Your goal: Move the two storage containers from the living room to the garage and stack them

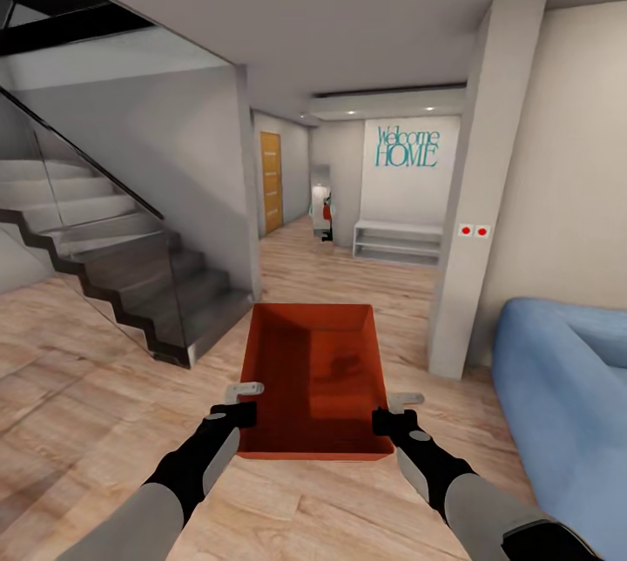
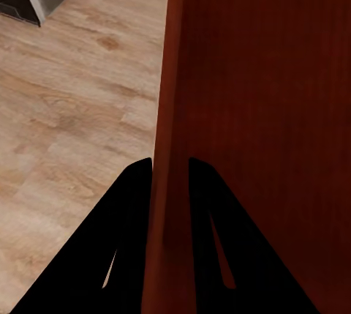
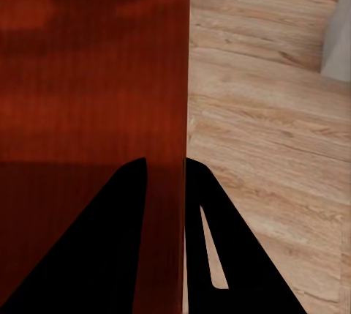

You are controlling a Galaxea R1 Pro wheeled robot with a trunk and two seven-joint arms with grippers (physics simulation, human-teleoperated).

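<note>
A plain orange-red storage container (image 1: 313,378), topless with slightly tapered walls, hung between the two pincers above the light wood-plank floor (image 1: 78,387). The left pincer (image 1: 237,404) was clenched on its left wall and the right pincer (image 1: 394,411) on its right wall, one finger inside, one outside.

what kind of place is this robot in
Most likely the open living area of a house. Signs: a staircase with a glass rail, a blue sofa, "Welcome HOME" lettering on the far wall, and light wood-plank flooring.
</note>
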